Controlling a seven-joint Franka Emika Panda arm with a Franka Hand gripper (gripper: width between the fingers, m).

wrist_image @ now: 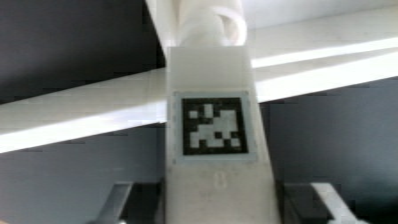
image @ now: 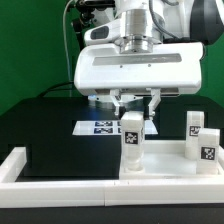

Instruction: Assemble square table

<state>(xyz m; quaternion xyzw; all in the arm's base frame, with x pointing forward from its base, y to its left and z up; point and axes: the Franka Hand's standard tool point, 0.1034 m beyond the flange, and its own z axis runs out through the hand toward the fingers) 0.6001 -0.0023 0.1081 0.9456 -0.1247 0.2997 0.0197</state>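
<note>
Gripper (image: 133,113) clamped on a white tagged leg (image: 133,140), held upright in the white tray on the right. In the wrist view, leg (wrist_image: 214,120) between the fingers (wrist_image: 111,200), tag facing the camera. Two more legs (image: 200,140) standing near the exterior view's right edge; marker board (image: 100,127) flat behind.

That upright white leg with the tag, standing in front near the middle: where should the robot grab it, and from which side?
Probably around the upper part of the tagged leg, coming straight down from above. It stands upright with its top in the gripper, and its slim shaft offers two flat opposite sides for the end effector to close across. The two other legs stand apart at the exterior view's right, so nothing crowds a descent.
</note>
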